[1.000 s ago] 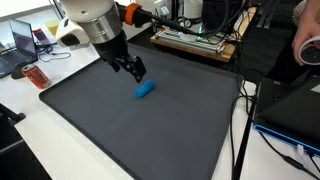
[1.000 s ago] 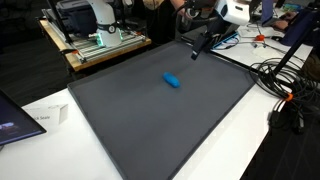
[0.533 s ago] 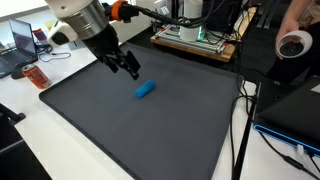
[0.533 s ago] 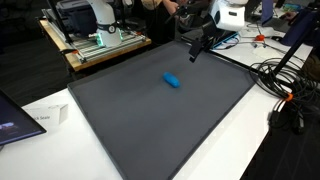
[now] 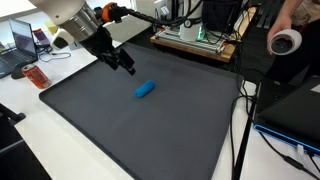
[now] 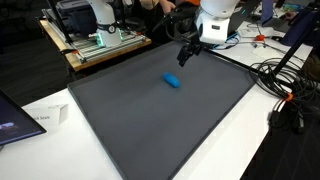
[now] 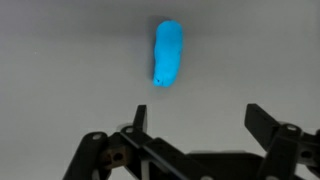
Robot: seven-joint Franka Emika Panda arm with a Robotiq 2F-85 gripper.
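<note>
— Where's the blue cylinder (image 7: 168, 55)?
— Flat on the grey mat (image 5: 150, 130), just ahead of the gripper (image 7: 198, 125); fingers (image 7: 140, 120) spread, holding nothing.
— Best centre over it, straddle its narrow width, then descend.

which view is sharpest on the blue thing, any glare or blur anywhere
Wrist view: the blue cylinder is fairly sharp, the mat looks washed out pale, the open gripper a dark silhouette. In both exterior views the cylinder is small and soft, the mat dark and glare-free.
</note>
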